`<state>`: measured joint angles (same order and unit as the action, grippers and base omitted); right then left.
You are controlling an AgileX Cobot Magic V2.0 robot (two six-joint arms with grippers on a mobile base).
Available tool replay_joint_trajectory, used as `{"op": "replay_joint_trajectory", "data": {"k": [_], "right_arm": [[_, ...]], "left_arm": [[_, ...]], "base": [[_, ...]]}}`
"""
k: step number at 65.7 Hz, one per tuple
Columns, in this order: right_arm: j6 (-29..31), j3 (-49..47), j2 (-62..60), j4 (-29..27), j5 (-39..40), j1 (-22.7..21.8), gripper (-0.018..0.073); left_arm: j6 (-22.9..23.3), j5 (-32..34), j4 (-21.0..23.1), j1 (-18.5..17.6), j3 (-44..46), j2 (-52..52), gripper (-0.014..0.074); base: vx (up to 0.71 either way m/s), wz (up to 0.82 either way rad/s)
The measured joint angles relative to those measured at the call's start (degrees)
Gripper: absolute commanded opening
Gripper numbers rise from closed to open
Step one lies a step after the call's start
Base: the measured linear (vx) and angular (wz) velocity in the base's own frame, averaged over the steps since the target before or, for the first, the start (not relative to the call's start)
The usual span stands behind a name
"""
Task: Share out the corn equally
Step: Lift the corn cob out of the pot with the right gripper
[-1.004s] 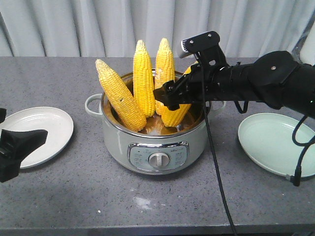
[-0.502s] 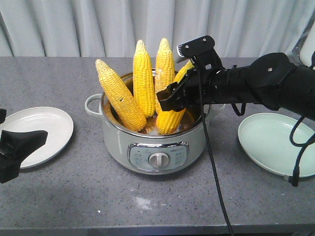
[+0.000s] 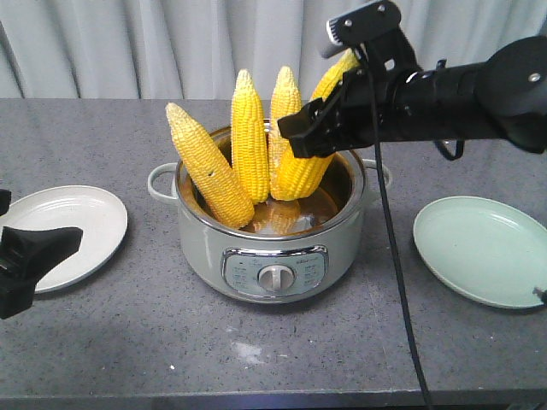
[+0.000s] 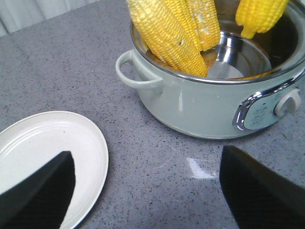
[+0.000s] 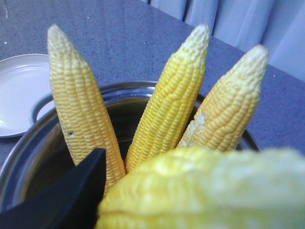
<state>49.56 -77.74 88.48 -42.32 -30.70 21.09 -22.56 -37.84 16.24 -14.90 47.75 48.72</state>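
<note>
Three corn cobs [image 3: 249,141] lean upright in the cooker pot [image 3: 205,256]. A fourth cob [image 3: 306,171] hangs tilted over the pot's right half, clamped in the right gripper [image 3: 301,137]. The left gripper [image 4: 145,162] hovers with its fingers spread by the white plate [image 3: 85,218] at the left. A green plate [image 3: 479,248] lies at the right.

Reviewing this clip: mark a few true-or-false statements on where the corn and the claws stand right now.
1. The right claw grips a corn cob over the pot. True.
2. Four cobs stand in the pot. False: three other cobs stand there, and the fourth is held.
3. A cob lies on one plate. False: the white plate and the green plate are bare.
4. The left claw is open. True.
</note>
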Motion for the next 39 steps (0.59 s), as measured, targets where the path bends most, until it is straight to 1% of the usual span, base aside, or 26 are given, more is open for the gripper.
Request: {"op": "replay_joint_trajectory", "data": {"k": [4,12,17,21,25,32,39], "right_arm": [[-4.04,-1.96,-1.31,4.51,-2.46,0.00,0.0255],[-14.95,-6.50,-3.49,15.98,-7.85,0.00,0.0255],[-22.90,-9.52,-4.58,25.14,-13.01,0.00,0.0255],[-29.02,-11.60,-5.19,31.17,-17.23,0.00,0.0255],[-33.58,-13.66,-5.70,36.71,-21.55,0.00,0.0255],[-39.76,-16.37,-5.90,45.02,-28.96,0.00,0.0255],[-43.73,-17.55,-5.90,49.79,-33.43,0.00,0.0256]], "left_arm": [[0.00,0.00,0.00,0.00,0.00,0.00,0.0580],[0.00,0.00,0.00,0.00,0.00,0.00,0.0580],[0.00,0.00,0.00,0.00,0.00,0.00,0.0580],[0.00,0.00,0.00,0.00,0.00,0.00,0.0580],[0.00,0.00,0.00,0.00,0.00,0.00,0.0580],[0.00,0.00,0.00,0.00,0.00,0.00,0.0580],[0.00,0.00,0.00,0.00,0.00,0.00,0.0580]], "base": [[0.00,0.00],[0.00,0.00],[0.00,0.00],[0.00,0.00],[0.00,0.00],[0.00,0.00],[0.00,0.00]]}}
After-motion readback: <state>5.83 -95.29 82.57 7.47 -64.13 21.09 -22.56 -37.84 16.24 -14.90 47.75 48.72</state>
